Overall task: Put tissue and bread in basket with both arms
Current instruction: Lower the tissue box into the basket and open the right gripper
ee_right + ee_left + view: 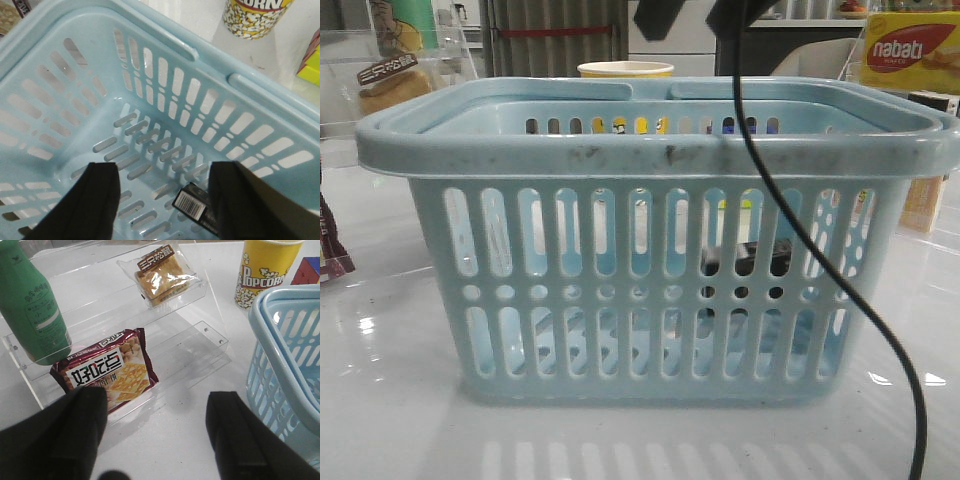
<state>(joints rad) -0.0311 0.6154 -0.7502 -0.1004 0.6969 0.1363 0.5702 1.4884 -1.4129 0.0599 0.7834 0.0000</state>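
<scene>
Right wrist view: spread fingers (165,200) hang above tissue (192,204) inside basket (60,55)

A clear acrylic tiered stand (200,295) rests on the white worktop (170,440). A green bottle (32,305) stands on its upper tier, at 9 o'clock in the left wrist view. Just beside the bottle, a maroon cracker packet (107,372) with white lettering leans against the step. A yellow popcorn cup (262,270) stands on the worktop at 1 o'clock. In the front view, a red-and-yellow nabati wafer box (910,50) sits at 2 o'clock, and a black cable (830,280) hangs across the foreground.
</scene>
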